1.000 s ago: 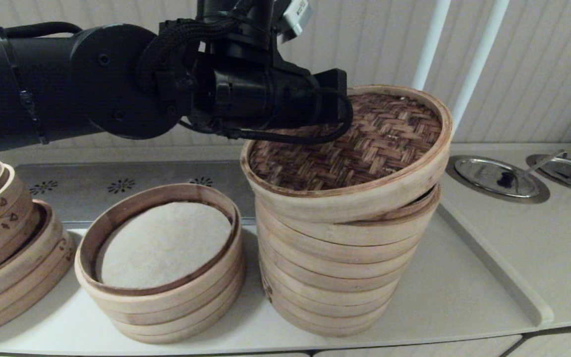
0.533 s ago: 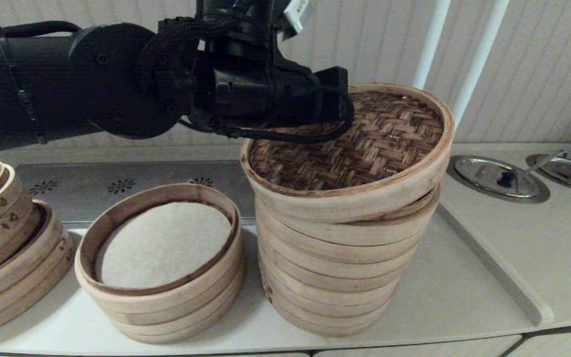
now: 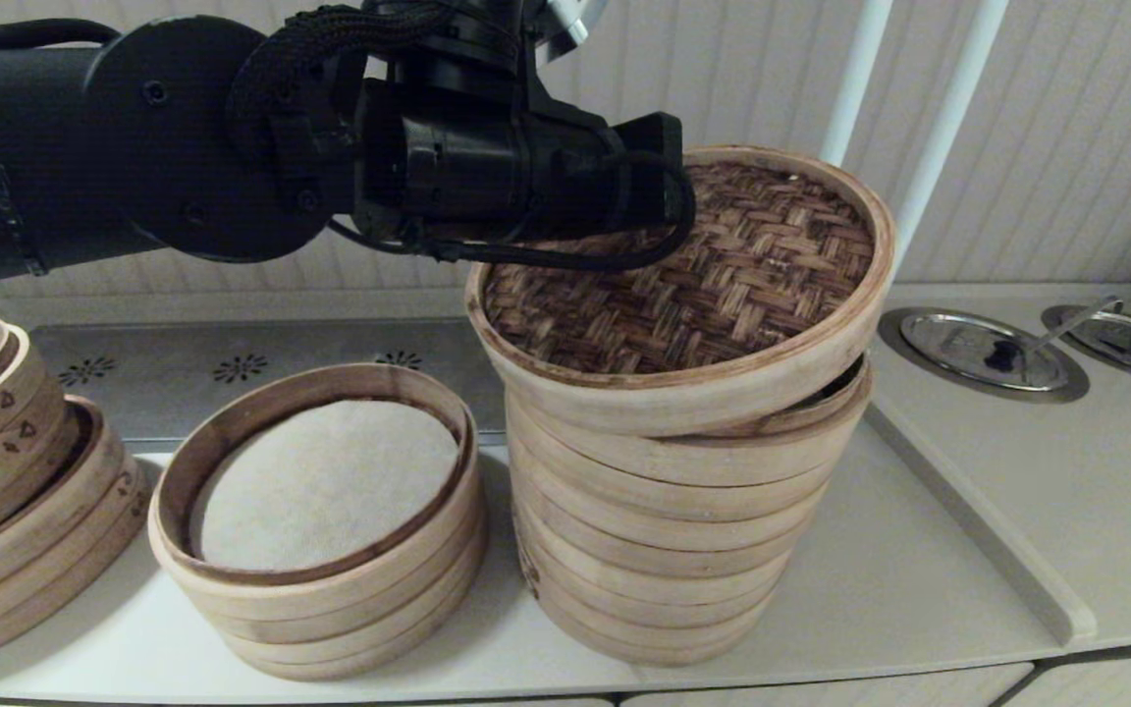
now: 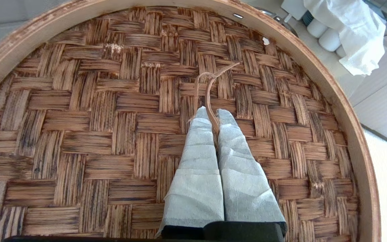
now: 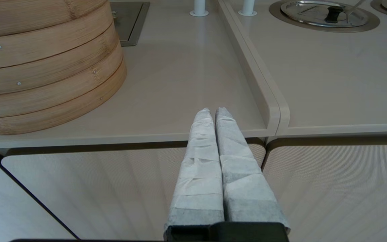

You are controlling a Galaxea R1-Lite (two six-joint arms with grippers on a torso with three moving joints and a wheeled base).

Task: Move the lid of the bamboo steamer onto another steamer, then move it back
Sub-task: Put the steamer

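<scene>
The bamboo steamer lid (image 3: 723, 285), dark woven top in a pale rim, hangs tilted over another steamer (image 3: 664, 530), the tallest stack of pale rings. Its near left edge sits low against the stack's top ring, and a dark gap shows under its right side. My left gripper (image 4: 212, 114) is shut on the lid's thin bamboo loop handle (image 4: 208, 87) at the centre of the weave (image 4: 113, 134). In the head view the black left wrist (image 3: 526, 177) hides that grip. My right gripper (image 5: 213, 112) is shut and empty, parked in front of the counter's edge, right of the stack's base (image 5: 45, 74).
A shorter stack with a white cloth liner (image 3: 320, 520) stands left of the tall one. A tilted stack with cut-out marks (image 3: 6, 491) is at the far left. Steel lids (image 3: 983, 353) sit in the counter at right, past a raised lip (image 3: 968, 530). White poles (image 3: 855, 79) rise behind.
The left arm has risen a little and drawn left with the lid. The lid's right side now stands clear of the tall stack's top ring.
</scene>
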